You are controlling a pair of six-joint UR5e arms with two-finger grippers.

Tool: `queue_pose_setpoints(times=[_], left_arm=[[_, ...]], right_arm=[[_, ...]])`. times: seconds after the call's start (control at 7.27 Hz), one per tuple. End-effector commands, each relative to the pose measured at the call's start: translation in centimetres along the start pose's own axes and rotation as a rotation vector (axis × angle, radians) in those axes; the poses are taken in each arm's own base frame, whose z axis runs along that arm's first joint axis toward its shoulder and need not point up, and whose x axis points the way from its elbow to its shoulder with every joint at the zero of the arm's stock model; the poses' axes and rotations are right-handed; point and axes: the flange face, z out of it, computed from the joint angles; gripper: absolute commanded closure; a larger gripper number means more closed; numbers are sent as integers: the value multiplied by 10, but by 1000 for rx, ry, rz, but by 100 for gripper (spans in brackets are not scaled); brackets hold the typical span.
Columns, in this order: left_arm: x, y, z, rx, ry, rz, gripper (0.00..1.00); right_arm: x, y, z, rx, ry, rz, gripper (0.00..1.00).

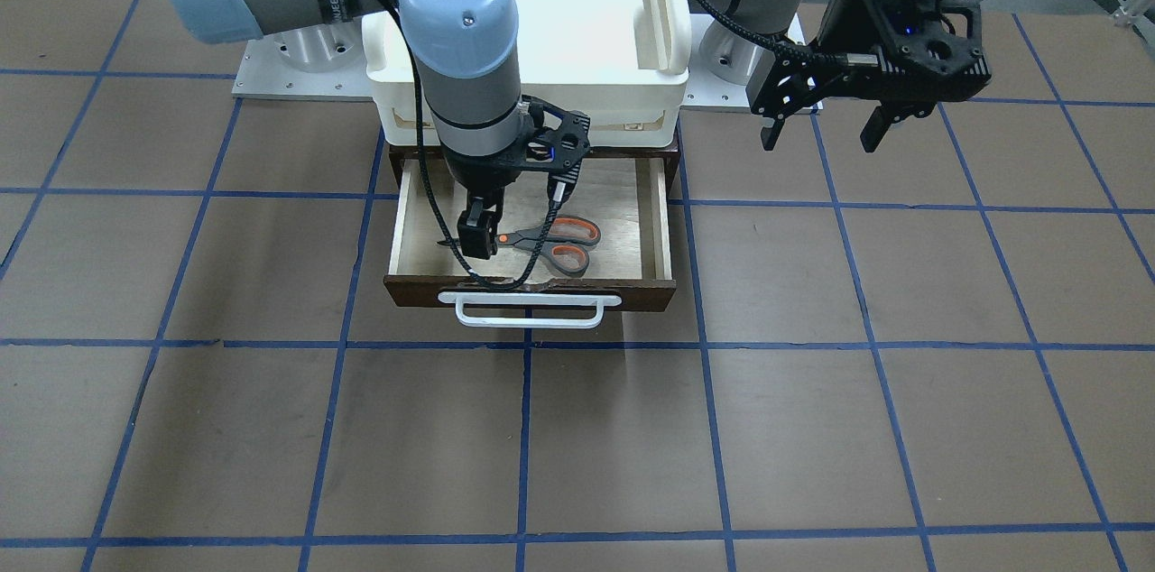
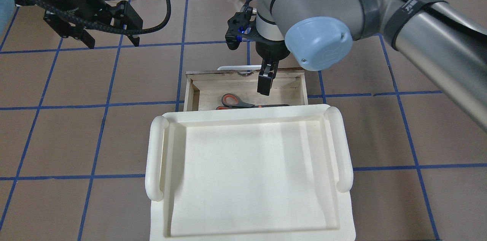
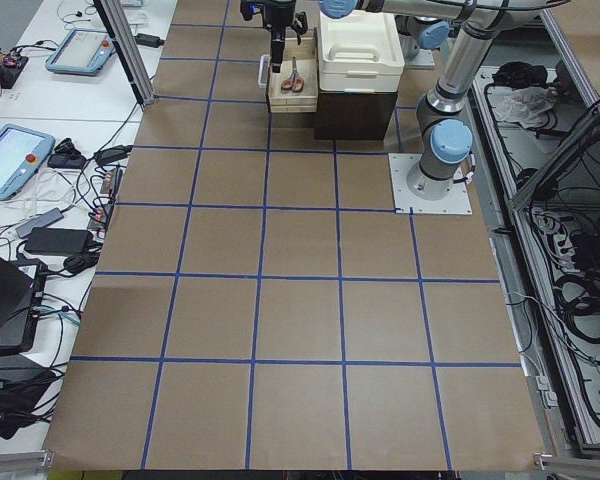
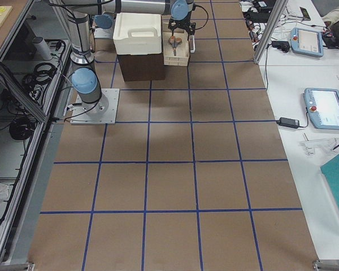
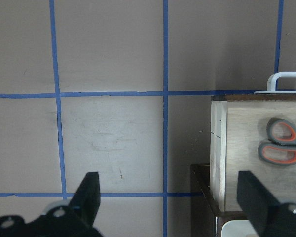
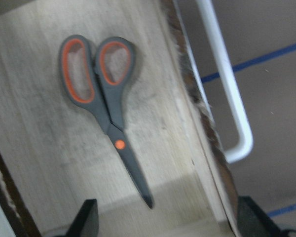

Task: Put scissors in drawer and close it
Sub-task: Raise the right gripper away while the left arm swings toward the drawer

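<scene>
The scissors [image 1: 541, 240] lie flat on the pale floor of the open drawer [image 1: 424, 290], handles toward the robot's left. They also show in the overhead view [image 2: 243, 105] and both wrist views [image 5: 286, 143] [image 6: 119, 144]. My right gripper [image 1: 476, 234] hangs above the drawer, well clear of the scissors, open and holding nothing [image 6: 167, 222]. My left gripper [image 1: 819, 128] is open and empty above the table, to the side of the drawer [image 2: 111, 40]. The white bar handle [image 1: 528, 310] faces away from the robot.
A white plastic tray [image 2: 154, 157] with rounded rims sits on top of the dark cabinet [image 3: 355, 110] that holds the drawer. Brown table surface with a blue tape grid [image 1: 632, 428] lies around it. The arm bases stand behind the cabinet.
</scene>
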Motion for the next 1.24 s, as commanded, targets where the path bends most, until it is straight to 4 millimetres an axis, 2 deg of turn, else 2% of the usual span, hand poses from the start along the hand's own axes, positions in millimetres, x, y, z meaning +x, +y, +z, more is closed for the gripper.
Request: queue_pose_setpoints(times=[0.0,0.14,0.28,0.55,0.69,0.83,1.1], left_arm=[[16,-36,34,58,21,-121,0],[57,-42,50,81,29,-101,0],[90,-44,66,80,30,-126,0],[144,-43,94,82,35,-133,0],[165,-47,109,102,21,-144,0],[182,-54,116,114,6,-173,0],[199,-79,130,112,9,-173,0]], right_arm=[[54,71,-41,58,39,384,0],[64,92,-54,76,53,568,0],[72,106,-62,92,59,759,0],[87,144,-82,110,92,1034,0],[95,171,-94,108,130,1114,0],[94,195,-103,75,141,1166,0],[82,200,-114,74,165,1216,0]])
